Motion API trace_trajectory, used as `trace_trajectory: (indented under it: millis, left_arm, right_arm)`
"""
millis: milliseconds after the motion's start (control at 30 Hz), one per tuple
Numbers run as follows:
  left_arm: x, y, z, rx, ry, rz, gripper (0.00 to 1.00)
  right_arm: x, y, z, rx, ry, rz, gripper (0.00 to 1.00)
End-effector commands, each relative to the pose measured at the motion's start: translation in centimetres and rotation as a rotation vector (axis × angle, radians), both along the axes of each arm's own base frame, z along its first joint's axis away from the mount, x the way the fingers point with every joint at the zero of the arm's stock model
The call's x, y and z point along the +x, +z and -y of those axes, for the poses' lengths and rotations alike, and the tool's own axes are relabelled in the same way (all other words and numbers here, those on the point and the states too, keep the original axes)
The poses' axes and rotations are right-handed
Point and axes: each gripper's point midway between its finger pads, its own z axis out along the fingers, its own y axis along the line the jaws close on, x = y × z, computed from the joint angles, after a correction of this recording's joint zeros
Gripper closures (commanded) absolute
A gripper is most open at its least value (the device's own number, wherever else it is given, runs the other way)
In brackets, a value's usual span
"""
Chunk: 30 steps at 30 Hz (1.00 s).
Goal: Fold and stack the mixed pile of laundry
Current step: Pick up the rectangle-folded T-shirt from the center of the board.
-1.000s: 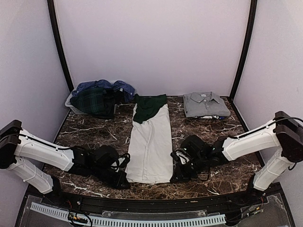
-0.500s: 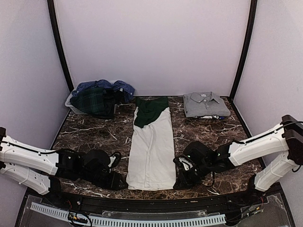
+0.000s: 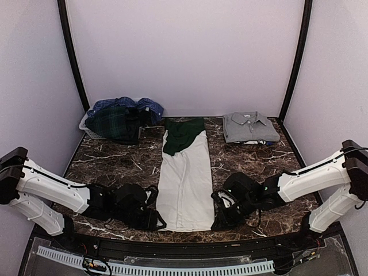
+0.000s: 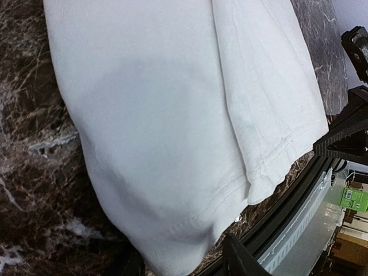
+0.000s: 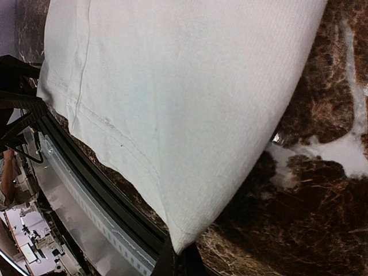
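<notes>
The white tee lies folded into a long narrow strip down the middle of the table, its dark green sleeve at the far end. My left gripper sits at the tee's near left corner. In the left wrist view its fingers stand apart, open, with the white hem lying loose between them. My right gripper is at the near right corner, shut on the very tip of the tee. The rest of the laundry pile, a blue checked shirt and a dark green tartan shirt, is heaped at the back left.
The heap sits in a pale slatted basket in the back left corner. A folded grey polo tops a small stack at the back right. The tee's hem lies close to the table's black near rail.
My left gripper has opened and let go of the near left corner, drew back to the left, then returned to it. The tee slid slightly nearer. The right gripper stays shut on its corner.
</notes>
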Motion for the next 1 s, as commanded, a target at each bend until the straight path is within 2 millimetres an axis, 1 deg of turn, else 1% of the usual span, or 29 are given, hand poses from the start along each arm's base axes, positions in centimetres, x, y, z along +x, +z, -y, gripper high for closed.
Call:
trace_trajectory:
  millis: [0,33,67,100,133,167,200,233,267,300,333,433,500,533,567,600,633,667,700,733,833,867,900,933,967]
  left_arm:
    - [-0.3,-1.2,-0.5,0.032,-0.006,-0.022,0.57]
    - [-0.4,-1.6,-0.9,0.057,-0.006,-0.027,0.61]
    - [-0.4,-1.6,-0.8,0.062,-0.008,-0.033,0.63]
    - [-0.6,-1.9,-1.1,0.084,-0.012,-0.045,0.69]
    - [-0.9,-2.0,-1.0,0.084,-0.020,-0.060,0.72]
    - [-1.3,-2.2,-1.3,0.088,-0.020,-0.075,0.79]
    - [-1.6,-2.1,-1.4,0.084,-0.025,-0.086,0.83]
    - [-2.0,-2.0,-1.5,0.077,-0.030,-0.089,0.90]
    - [-2.3,-2.2,-2.1,0.095,-0.032,-0.098,0.93]
    - [-2.7,-1.8,-2.2,0.087,-0.045,-0.092,0.98]
    - [-3.0,-1.7,-2.5,0.096,-0.051,-0.094,0.99]
    - [-3.8,-0.2,-2.1,0.055,-0.091,-0.081,1.00]
    - [-4.0,0.9,-1.7,0.025,-0.117,-0.075,1.00]
    - [-3.9,1.1,-1.8,0.033,-0.117,-0.069,1.00]
    - [-3.6,2.1,-1.4,0.012,-0.122,-0.047,1.00]
    - [-3.3,2.3,-1.5,0.019,-0.115,-0.038,1.00]
    - [-2.5,3.2,-1.3,-0.001,-0.101,-0.022,1.00]
    - [-2.2,3.5,-1.3,-0.010,-0.095,-0.025,1.00]
    - [-1.2,4.2,-1.3,-0.029,-0.073,-0.013,1.00]
    - [-0.7,4.9,-1.2,-0.047,-0.077,0.003,1.00]
    - [2.1,6.3,-1.5,-0.062,-0.040,0.048,1.00]
    - [3.4,6.8,-1.6,-0.064,-0.027,0.071,1.00]
    - [4.0,6.9,-1.6,-0.058,-0.024,0.079,1.00]
    - [5.5,7.4,-1.7,-0.055,-0.011,0.103,1.00]
    - [6.2,7.6,-1.6,-0.056,-0.007,0.112,1.00]
  right_arm:
    - [-0.4,-0.1,0.1,0.001,0.003,-0.008,1.00]
    - [-0.4,-0.2,0.1,0.001,0.004,-0.010,1.00]
    - [-0.5,-0.2,0.1,0.000,0.004,-0.012,1.00]
    - [-0.5,-0.2,0.1,0.002,0.005,-0.012,1.00]
    - [-0.5,-0.2,0.2,0.000,0.005,-0.013,1.00]
    - [-0.6,-0.2,0.4,0.000,0.005,-0.014,1.00]
    - [-0.6,-0.1,0.4,0.004,0.004,-0.012,1.00]
    - [-0.7,0.0,0.4,0.011,0.007,-0.008,1.00]
    - [-0.8,0.2,0.4,0.019,0.009,-0.003,1.00]
    - [-1.1,0.4,0.3,0.028,0.015,0.000,1.00]
    - [-1.4,0.7,0.1,0.040,0.024,0.005,1.00]
    - [-2.3,1.5,-0.5,0.069,0.046,0.017,1.00]
    - [-2.2,2.2,-0.8,0.083,0.049,0.037,1.00]
    - [-1.9,2.6,-0.8,0.084,0.043,0.057,1.00]
    - [-1.4,3.2,-1.0,0.089,0.036,0.082,1.00]
    - [-0.8,4.0,-1.1,0.099,0.027,0.107,1.00]
    - [-0.3,4.6,-1.2,0.106,0.020,0.125,1.00]
    - [0.2,5.3,-1.3,0.117,0.013,0.139,1.00]
    - [0.9,6.1,-1.5,0.131,0.005,0.157,1.00]
    - [1.7,6.7,-1.5,0.140,-0.010,0.174,1.00]
    - [4.0,7.8,-1.3,0.152,-0.031,0.223,1.00]
    - [5.0,8.0,-1.2,0.151,-0.037,0.238,1.00]
    - [6.0,8.2,-1.0,0.149,-0.047,0.250,1.00]
    - [7.0,8.4,-0.9,0.149,-0.052,0.266,1.00]
    - [8.0,8.6,-0.8,0.150,-0.060,0.280,1.00]
